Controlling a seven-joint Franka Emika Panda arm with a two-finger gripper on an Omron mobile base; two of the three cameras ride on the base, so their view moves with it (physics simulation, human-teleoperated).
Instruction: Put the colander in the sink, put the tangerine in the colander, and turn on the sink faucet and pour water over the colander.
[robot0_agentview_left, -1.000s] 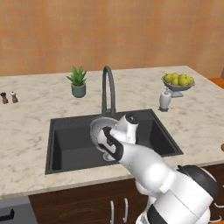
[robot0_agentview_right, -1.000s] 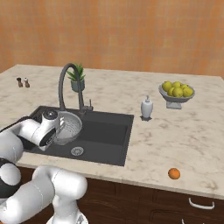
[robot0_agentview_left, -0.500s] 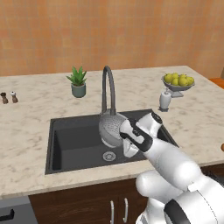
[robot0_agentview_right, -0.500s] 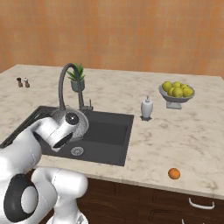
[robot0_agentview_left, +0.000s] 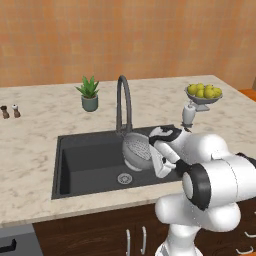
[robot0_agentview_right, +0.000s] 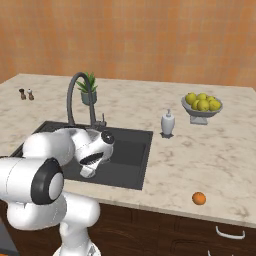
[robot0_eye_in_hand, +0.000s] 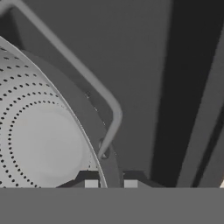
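As the arm swings right, colander (robot0_agentview_left: 138, 151) now tilted over sink (robot0_agentview_left: 80, 165) | gripper (robot0_eye_in_hand: 110, 183) clamped on its rim | tangerine (robot0_agentview_right: 199, 198) waits on bench (robot0_agentview_right: 210, 155); release comes next.

1. The colander (robot0_agentview_left: 137, 151) is tipped on edge over the sink (robot0_agentview_left: 80, 165) in the left base view; its right side is covered by the robot's hand, so the grip point is hidden.
2. In the hand view the colander (robot0_eye_in_hand: 43, 140) is cut off by the left edge, and the jaws' tips are largely lost at the bottom, astride its rim.
3. In the right base view the arm covers the sink's (robot0_agentview_right: 135, 155) left part; the colander cannot be made out there.
4. The two small shakers (robot0_agentview_left: 10, 111) on the far left of the tabletop (robot0_agentview_left: 30, 145) can be told apart: one is dark all over, the other has a white top.
5. The sink faucet's (robot0_agentview_left: 123, 102) handle is too small to read.
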